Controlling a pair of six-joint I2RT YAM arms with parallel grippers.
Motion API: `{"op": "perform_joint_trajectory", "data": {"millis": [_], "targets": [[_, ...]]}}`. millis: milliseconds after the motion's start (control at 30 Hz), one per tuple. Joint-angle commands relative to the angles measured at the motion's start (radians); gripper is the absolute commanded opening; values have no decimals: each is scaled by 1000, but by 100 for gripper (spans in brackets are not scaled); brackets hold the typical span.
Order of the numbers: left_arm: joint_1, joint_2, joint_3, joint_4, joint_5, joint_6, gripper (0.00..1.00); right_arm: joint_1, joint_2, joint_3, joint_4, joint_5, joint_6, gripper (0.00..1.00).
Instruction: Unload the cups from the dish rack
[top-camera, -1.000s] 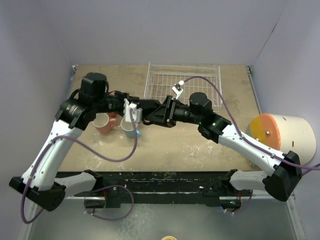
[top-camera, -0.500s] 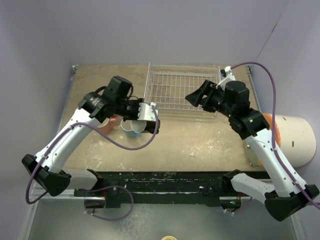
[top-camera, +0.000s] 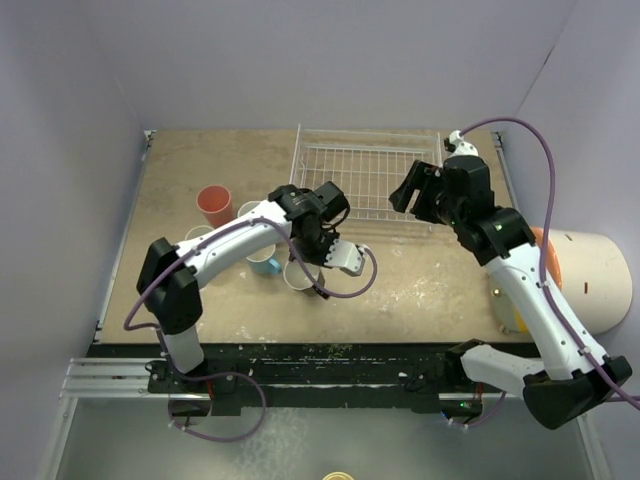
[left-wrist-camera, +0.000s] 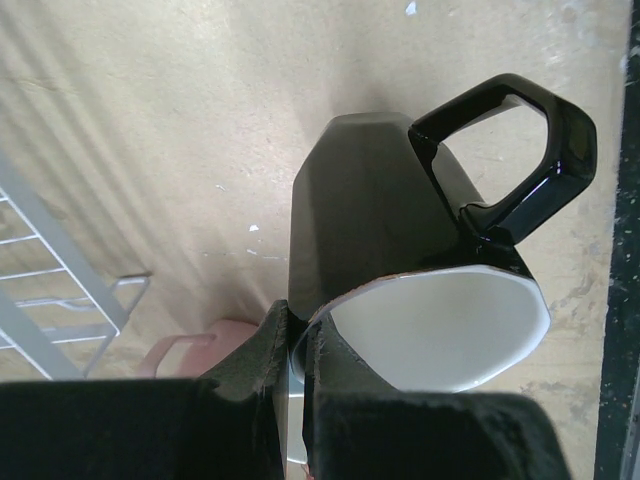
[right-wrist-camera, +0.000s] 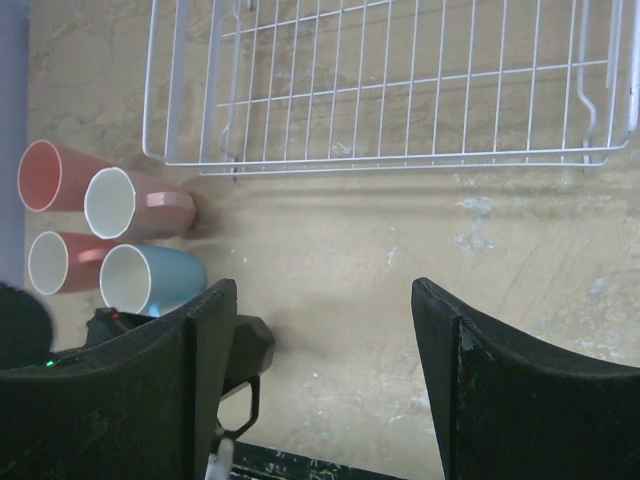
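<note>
Left end effector (left-wrist-camera: 300, 340) is pinching the black cup (left-wrist-camera: 370, 210) by the rim just ahead of it, seemingly setting this last cup down; next, lowering and releasing. Right end effector (right-wrist-camera: 322, 300) is hovering spread.

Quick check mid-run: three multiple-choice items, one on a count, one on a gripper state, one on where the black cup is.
1. Cups in the dish rack: A none; B two; C five.
2. The right gripper is: A shut on a cup; B open and empty; C shut on a rack wire.
3. The black cup is: A in the dish rack; B in the right gripper; C pinched by the left gripper.
Answers: A, only bare wire shows; B, its fingers stand wide apart; C, fingers clamp its rim.
</note>
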Motion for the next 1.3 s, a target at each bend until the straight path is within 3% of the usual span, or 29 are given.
{"op": "perform_joint_trajectory", "data": {"millis": [0,467,800,1000,1067,1167,1267], "targets": [[-15,40,91,-49,-60,-23,0,-3,-43,39,-13,41,-23,73],[-16,102,35,21,-59,-45,0,-2,-63,34,-12,24,-21,73],[-17,91,53,12,-92,-57,52,-3,-64,34,-10,15,-22,74],[-16,68,147,-6,-90,-81,100,-4,-61,50,-17,27,-30,74],[-15,44,187,-4,-96,-97,99,-3,-56,57,-17,37,-36,75],[-14,-24,204,46,-148,-142,99,-3,-52,71,-7,70,-51,86],[33,-129,159,195,-188,-203,99,-3,-61,73,17,149,-69,94]]}}
